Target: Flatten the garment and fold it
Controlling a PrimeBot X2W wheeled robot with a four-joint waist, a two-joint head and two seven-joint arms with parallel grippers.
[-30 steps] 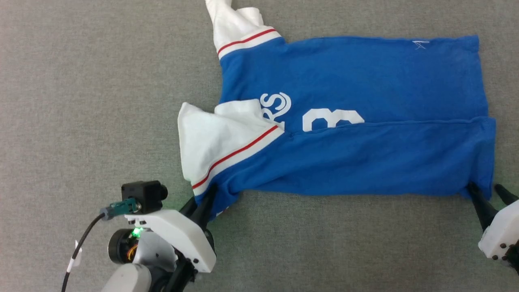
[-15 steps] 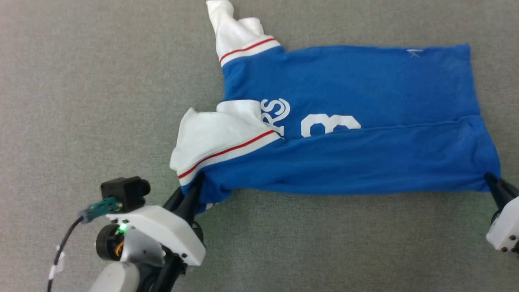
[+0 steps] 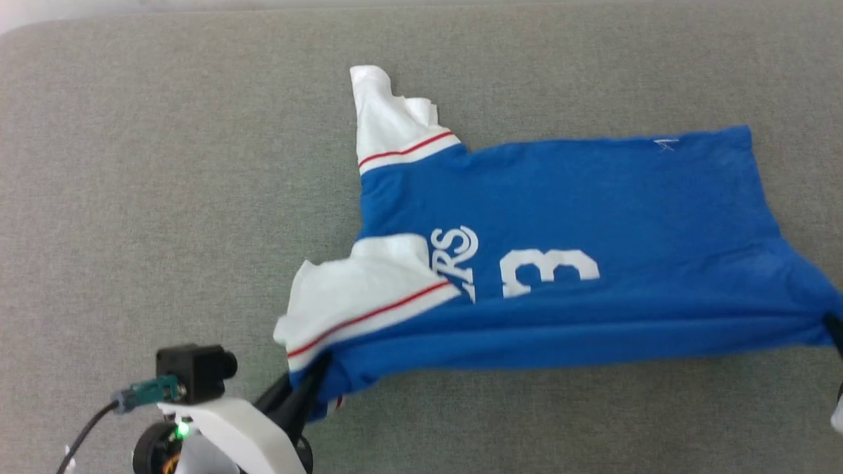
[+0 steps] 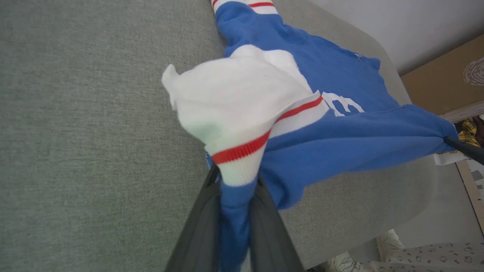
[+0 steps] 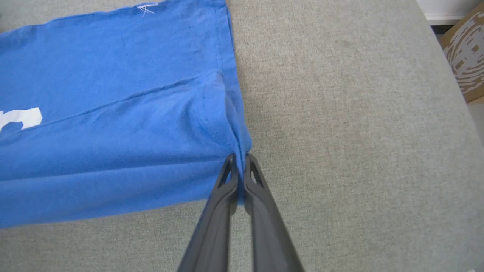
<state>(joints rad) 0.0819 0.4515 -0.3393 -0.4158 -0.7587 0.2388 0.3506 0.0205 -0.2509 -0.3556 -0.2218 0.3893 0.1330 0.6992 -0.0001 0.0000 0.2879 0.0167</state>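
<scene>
Grey table [image 3: 132, 197]; left gripper [image 4: 234, 181] and right gripper [image 5: 239, 160] clamp the shirt [image 3: 579, 197] by its near corners (sleeve [image 4: 234, 94], hem [image 5: 227, 75]): I'd lift evenly, taut.

The white lettering [image 3: 454, 247] on the shirt [image 3: 593, 197] reads only "RS"; the rest lies under the folded-over white sleeve [image 3: 355, 289]. A fold of blue cloth covers the lower part of the numeral [image 3: 550, 270]. The head view's right edge cuts off the right pincer [image 3: 835, 329], leaving a dark finger end. In the left wrist view, cloth buries the left pincer [image 4: 234, 185] fingertips.
</scene>
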